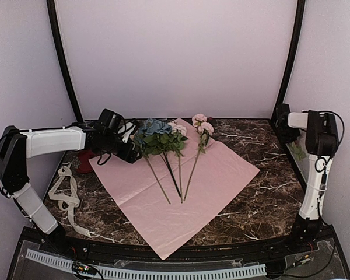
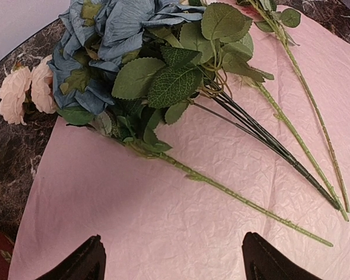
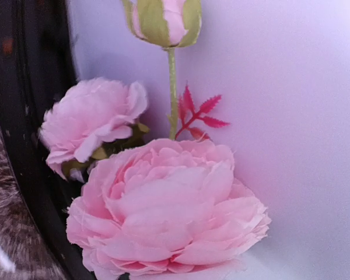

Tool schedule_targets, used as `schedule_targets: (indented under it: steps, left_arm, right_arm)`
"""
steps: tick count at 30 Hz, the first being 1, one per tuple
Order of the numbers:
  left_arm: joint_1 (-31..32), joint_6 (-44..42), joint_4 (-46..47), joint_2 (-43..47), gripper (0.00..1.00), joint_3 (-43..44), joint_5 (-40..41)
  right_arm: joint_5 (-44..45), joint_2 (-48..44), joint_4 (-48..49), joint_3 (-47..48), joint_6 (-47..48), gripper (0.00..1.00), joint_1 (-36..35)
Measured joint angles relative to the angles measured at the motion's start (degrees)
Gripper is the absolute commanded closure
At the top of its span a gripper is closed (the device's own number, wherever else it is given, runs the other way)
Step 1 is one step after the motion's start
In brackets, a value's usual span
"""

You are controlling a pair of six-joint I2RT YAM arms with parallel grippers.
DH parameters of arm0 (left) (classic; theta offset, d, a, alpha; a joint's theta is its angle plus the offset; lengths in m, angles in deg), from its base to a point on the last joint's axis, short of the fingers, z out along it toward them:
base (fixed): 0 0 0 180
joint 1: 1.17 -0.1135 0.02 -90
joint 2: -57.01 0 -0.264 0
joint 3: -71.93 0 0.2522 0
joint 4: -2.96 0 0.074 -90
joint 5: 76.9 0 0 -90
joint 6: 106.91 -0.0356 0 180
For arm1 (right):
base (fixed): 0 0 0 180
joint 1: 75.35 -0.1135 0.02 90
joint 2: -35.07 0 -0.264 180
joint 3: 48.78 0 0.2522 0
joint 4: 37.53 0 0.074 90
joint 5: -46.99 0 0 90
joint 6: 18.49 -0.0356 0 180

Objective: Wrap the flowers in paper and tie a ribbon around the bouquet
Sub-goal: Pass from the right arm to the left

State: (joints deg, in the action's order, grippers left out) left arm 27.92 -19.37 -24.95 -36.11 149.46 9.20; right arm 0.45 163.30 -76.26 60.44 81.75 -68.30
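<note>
The paper (image 1: 221, 175) lies flat on the table, pink face up, and fills the lower part of the left wrist view as paper (image 2: 163, 233). Four flowers (image 1: 163, 140) lie across it, heads toward the back: a dusty-blue bloom (image 2: 116, 29), a cream rose (image 2: 26, 87) and pink roses (image 1: 202, 123). My left gripper (image 1: 130, 150) (image 2: 170, 248) hangs open just left of the flower heads, with nothing between its fingers. The right gripper (image 1: 283, 129) sits at the back right corner. A separate pink flower spray (image 3: 163, 210) fills its wrist view and hides its fingers. The ribbon (image 1: 67, 192) lies loose at the left.
A small red cup (image 1: 84, 160) stands behind the left gripper, beside the paper's left corner. Green leaves (image 1: 297, 151) show by the right arm near the right wall. Black frame posts rise at both back corners.
</note>
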Motion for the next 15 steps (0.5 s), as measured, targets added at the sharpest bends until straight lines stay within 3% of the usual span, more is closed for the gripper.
schedule_targets:
  steps: [5, 10, 12, 15]
  left_arm:
    - [0.00, 0.00, 0.31, 0.07, 0.20, 0.00, -0.44]
    - [0.07, -0.31, 2.75, 2.91, 0.23, -1.49, -2.54]
    - [0.55, -1.27, 4.81, 6.34, 0.23, -3.58, -3.89]
    - [2.08, -3.02, 7.06, 11.89, 0.22, -5.46, -7.39]
  right_arm:
    - [3.78, -17.25, 4.20, -1.90, 1.46, 1.00, -3.80]
    - [5.11, -34.86, 8.20, -0.04, 2.43, 1.00, -14.43]
    - [1.07, -39.41, 6.84, 2.67, 0.74, 1.00, -20.46]
    - [-13.22, -44.85, 4.70, 5.84, -5.09, 1.00, -28.30]
